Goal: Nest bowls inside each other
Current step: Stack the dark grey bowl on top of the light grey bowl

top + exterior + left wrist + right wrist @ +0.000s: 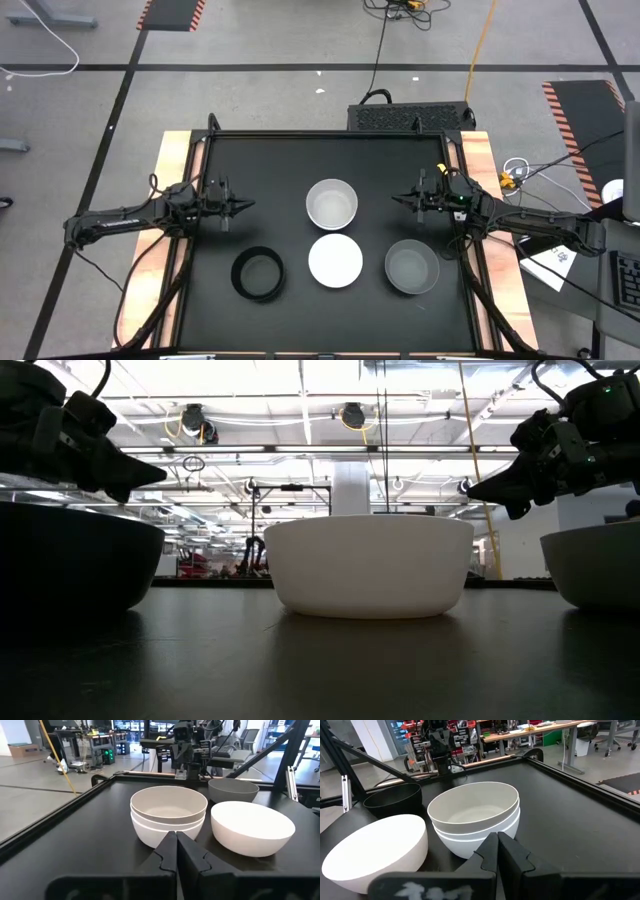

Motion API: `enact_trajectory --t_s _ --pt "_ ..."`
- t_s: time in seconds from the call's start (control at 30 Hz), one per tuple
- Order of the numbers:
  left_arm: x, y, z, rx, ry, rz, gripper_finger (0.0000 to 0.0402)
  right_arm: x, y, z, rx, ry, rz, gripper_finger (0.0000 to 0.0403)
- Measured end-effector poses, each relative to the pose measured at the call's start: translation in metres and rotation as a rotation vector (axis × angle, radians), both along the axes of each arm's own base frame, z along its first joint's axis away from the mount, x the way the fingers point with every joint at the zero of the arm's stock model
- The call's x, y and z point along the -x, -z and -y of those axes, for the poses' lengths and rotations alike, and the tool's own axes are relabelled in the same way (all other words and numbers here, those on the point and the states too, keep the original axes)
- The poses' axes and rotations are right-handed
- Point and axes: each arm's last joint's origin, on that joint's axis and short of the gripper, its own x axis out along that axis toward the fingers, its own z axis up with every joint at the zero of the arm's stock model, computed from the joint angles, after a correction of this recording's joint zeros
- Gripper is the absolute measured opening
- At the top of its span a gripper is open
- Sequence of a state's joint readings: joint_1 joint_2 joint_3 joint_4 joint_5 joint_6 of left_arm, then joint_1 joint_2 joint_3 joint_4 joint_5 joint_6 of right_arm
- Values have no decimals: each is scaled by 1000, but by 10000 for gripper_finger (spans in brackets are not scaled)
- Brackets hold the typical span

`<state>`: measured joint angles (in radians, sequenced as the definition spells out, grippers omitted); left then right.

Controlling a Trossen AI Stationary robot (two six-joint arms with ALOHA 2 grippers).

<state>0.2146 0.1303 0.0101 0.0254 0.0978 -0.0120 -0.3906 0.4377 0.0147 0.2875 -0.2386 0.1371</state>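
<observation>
The left gripper hovers above the black table at its left side, pointing toward the middle. Its two fingers are pressed together with nothing between them, as the left wrist view shows.

Nearer the front edge, left of centre, sits the black bowl, upright and standing alone. In the low view it fills the left edge as a dark shape.

At the centre of the table stands the white stack, upright: the wrist views show three bowls seated one inside another, the inner rims rising slightly above the outer. It lies between the two grippers, and both point toward it from either side without touching it.

Just in front of the stack is a single white bowl, which in the wrist views appears upright, its wide rim facing up. In the low view it stands in the middle of the frame. It sits near the stack, but whether the two touch cannot be told.

To the right of that, near the front right of the table, sits the grey bowl, upright and apart from the others; the low view catches its edge at the right.

The right gripper hovers over the right side of the table, aimed at the middle. Its fingers are likewise closed against each other and hold nothing.
</observation>
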Motion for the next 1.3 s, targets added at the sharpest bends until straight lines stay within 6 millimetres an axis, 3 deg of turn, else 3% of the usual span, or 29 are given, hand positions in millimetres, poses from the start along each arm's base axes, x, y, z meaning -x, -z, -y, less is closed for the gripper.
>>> enact_trajectory --t_s 0.27,0.43,0.7,1.03,1.3 --pt "0 0 0 -1 1 0 2 0 -2 -1 67 -52 11 3" --pt "0 0 0 -3 2 -1 10 -1 -15 -6 91 -217 152 17" --pt "0 0 0 -3 3 -1 25 -2 -28 -13 45 -286 279 58" --pt "0 0 0 -4 3 -1 26 -5 -31 -32 -15 -440 304 84" --pt "0 0 0 -10 3 -2 26 -9 -28 -48 -46 -442 290 84"
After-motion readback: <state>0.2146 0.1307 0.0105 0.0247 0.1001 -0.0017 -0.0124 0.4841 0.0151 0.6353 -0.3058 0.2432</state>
